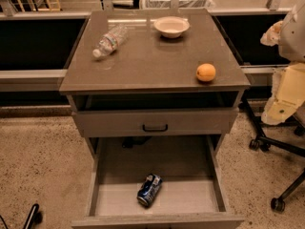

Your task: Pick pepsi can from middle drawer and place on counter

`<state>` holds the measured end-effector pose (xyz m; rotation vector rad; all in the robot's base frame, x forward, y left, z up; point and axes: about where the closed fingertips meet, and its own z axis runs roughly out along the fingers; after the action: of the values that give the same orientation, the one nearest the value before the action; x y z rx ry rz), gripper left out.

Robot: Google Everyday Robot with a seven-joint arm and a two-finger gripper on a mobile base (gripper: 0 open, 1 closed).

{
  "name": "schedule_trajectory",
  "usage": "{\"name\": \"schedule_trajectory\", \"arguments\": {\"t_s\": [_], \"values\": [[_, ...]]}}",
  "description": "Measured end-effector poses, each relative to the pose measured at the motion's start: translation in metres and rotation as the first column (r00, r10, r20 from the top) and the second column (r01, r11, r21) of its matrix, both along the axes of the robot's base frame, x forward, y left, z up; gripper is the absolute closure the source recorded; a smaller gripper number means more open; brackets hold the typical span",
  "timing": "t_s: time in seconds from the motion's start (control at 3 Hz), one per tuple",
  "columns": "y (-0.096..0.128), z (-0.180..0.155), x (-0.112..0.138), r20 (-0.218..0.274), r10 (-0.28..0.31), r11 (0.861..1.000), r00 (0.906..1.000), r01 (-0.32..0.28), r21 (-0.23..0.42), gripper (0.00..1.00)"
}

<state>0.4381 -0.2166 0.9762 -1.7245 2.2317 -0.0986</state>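
The pepsi can is dark blue with white markings. It lies on its side on the pale floor of the open middle drawer, near the drawer's front and a little left of centre. The counter is the glossy brownish-grey top of the grey cabinet, above and behind the drawer. My right gripper shows at the right edge of the camera view, and nothing touches the can.
On the counter lie a clear water bottle at the back left, a white bowl at the back, and an orange near the front right corner. The upper drawer front has a black handle. A wheeled chair stands at the right.
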Motion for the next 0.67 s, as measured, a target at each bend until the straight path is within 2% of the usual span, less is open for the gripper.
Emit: {"name": "schedule_trajectory", "arguments": {"t_s": [0.33,0.67], "values": [[0.000,0.000,0.000,0.000,0.000,1.000,1.0000,0.000,0.000,0.00],[0.035,-0.029,0.010,0.006,0.124,0.990,0.9922,-0.124,0.071,0.00]]}}
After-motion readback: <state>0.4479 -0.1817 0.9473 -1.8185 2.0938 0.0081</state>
